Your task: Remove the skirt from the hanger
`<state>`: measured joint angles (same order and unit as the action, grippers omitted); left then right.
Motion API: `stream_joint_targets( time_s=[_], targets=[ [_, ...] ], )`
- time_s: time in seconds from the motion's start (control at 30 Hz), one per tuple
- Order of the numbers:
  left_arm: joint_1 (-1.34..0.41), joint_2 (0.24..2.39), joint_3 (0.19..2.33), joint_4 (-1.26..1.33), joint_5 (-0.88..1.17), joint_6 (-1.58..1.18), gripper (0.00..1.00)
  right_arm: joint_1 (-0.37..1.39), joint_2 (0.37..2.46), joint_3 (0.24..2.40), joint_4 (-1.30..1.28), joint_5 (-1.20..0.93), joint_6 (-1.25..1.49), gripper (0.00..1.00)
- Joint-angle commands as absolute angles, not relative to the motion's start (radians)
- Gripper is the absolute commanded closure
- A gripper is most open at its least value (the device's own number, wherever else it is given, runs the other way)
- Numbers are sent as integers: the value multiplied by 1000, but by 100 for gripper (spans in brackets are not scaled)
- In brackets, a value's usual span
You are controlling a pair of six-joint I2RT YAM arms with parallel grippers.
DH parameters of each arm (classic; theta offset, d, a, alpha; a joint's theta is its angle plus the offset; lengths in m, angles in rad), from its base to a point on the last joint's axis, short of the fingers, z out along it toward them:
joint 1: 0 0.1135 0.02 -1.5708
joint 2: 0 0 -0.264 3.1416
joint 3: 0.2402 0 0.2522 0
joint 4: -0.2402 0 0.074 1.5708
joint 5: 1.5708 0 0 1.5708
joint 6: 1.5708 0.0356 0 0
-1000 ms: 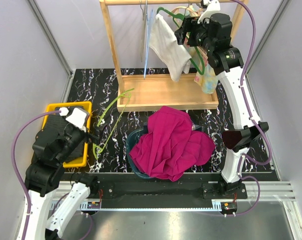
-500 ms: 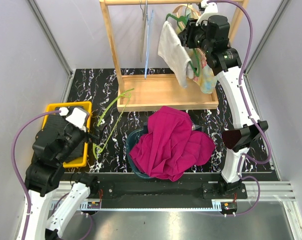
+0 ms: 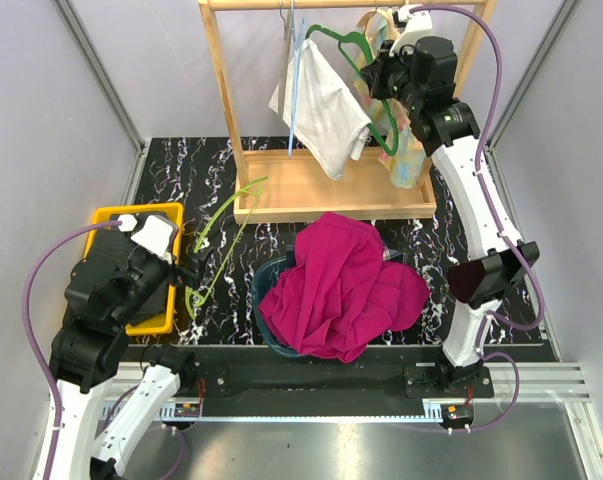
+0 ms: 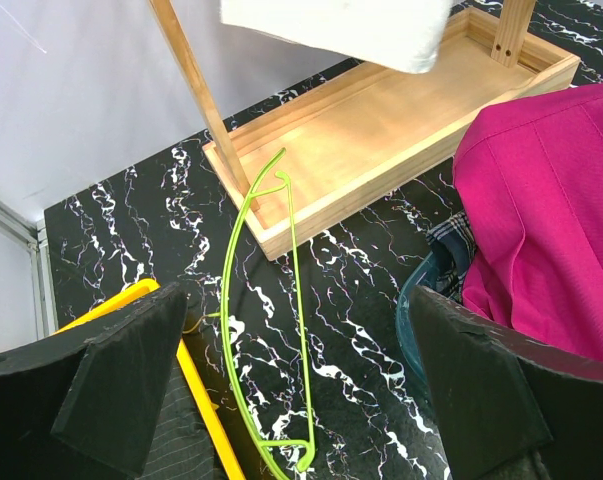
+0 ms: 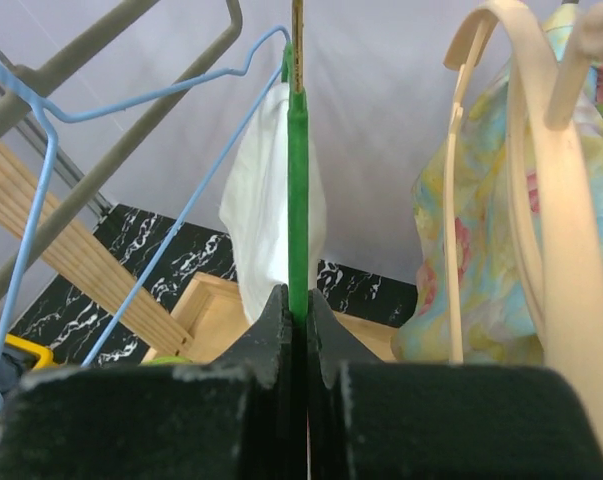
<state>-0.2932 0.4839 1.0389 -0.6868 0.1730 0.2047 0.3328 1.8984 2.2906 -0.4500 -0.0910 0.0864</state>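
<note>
White skirt (image 3: 321,110) on green hanger (image 5: 298,180), right claw (image 5: 299,305) clamped on it, left claw (image 4: 296,340) wide, empty

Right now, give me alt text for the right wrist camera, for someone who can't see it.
The right hand is shut on a green hanger that rises straight up the middle of the view, with a white garment hanging behind it. A blue wire hanger slants at the left; a pale hanger and a floral garment are at the right.
</note>
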Motion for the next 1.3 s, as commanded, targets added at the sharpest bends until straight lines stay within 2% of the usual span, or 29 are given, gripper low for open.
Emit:
stream_joint_targets(
  time_s=[0.0,0.2,0.4,0.5,0.63,0.83,1.07,1.27],
  targets=[
    [-288,477,1051,-637,166,198,1,336,1746,2140,-113,-74,38,100],
    [-288,482,1066,-637,172,190,1,336,1703,2157,-74,-38,6,100],
    [-288,489,1078,-637,187,187,1,336,1609,2073,-52,-35,-32,100],
    [-288,502,1103,-640,199,179,1,336,1504,2008,-92,-52,-6,100],
    [-281,512,1146,-650,245,147,1,345,1317,1769,-112,-92,37,100],
    [-273,575,1262,-655,362,71,1,348,1062,1608,-274,-227,58,100],
    [-273,684,1388,-575,658,-86,1,348,826,1586,-506,-426,121,100],
    [-272,776,1488,-485,673,-172,1,348,752,1708,-704,-498,144,100]
  ],
)
